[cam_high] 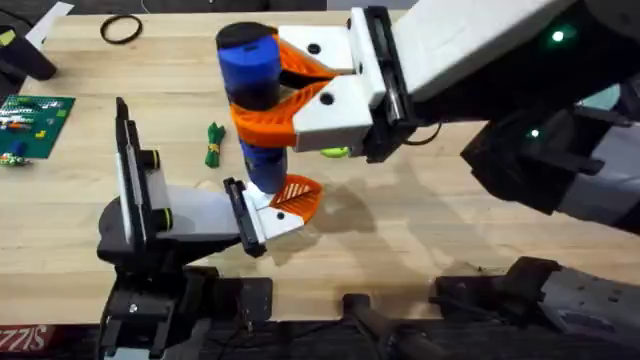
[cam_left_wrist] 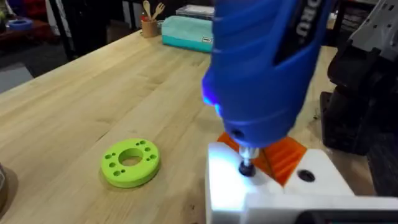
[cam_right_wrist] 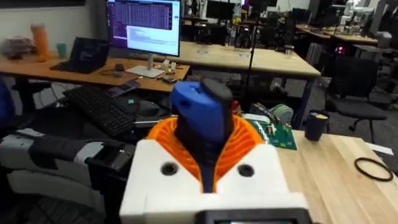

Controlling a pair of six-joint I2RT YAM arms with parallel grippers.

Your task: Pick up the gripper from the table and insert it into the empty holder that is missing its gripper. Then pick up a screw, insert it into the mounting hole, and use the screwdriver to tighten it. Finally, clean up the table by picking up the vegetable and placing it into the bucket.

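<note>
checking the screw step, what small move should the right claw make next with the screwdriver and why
Probably hold the screwdriver upright and keep pressing down while it turns. The right claw grips it between orange fingers, and the bit tip sits at the white holder, beside the orange gripper. Whether the screw is fully seated cannot be told.

Light wooden table [cam_high: 450, 230]; on it: green vegetable [cam_high: 214, 143], black ring [cam_high: 121, 29], green circuit board [cam_high: 33, 116], green disc [cam_left_wrist: 130, 162].
</note>
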